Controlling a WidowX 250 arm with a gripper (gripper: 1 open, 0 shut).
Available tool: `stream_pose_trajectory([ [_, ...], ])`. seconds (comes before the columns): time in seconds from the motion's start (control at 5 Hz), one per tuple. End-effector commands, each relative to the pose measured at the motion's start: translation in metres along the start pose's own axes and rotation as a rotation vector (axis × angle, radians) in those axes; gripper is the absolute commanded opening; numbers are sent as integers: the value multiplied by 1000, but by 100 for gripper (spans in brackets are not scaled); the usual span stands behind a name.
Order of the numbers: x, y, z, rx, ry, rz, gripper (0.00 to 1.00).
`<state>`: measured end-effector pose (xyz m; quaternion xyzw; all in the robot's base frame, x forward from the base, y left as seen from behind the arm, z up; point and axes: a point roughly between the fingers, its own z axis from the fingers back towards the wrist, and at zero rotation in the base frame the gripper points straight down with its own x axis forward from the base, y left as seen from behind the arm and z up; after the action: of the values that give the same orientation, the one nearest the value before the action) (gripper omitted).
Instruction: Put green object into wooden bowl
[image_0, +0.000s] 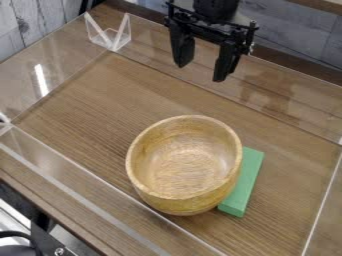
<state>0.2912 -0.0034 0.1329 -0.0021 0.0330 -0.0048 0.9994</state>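
Gripper hangs at top centre of the frame, pointing down, jaws spread wide with nothing between them. Green object lies flat on the wooden surface at lower right, tucked against the right side of the wooden bowl, touching it or just beside it; part of its left edge is hidden by the bowl wall. Its long axis runs from upper right toward lower left, roughly top to bottom in the frame. From the jaws the block lies well apart, down-frame and slightly right, with the bowl's right rim close beside the likely path. Bowl is empty, so the task looks not yet begun.

Judgement: the bowl wall is the main obstacle. A grasp across the block's short width would put one finger into the narrow gap by the bowl, so it may nudge the bowl. Clear plastic walls ring the surface; a small clear stand sits at upper left, out of the way.
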Motion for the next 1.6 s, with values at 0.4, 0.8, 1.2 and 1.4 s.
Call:
stream_pose_trajectory([
  [0.4,-45,-44,-35,-9,23,-93,100],
  [0.8,-67,-116,-57,-33,-53,-41,100],
  [1.2,-42,-105,-80,-49,-89,21,100],
  [1.4,-40,-105,-75,-48,-103,20,100],
])
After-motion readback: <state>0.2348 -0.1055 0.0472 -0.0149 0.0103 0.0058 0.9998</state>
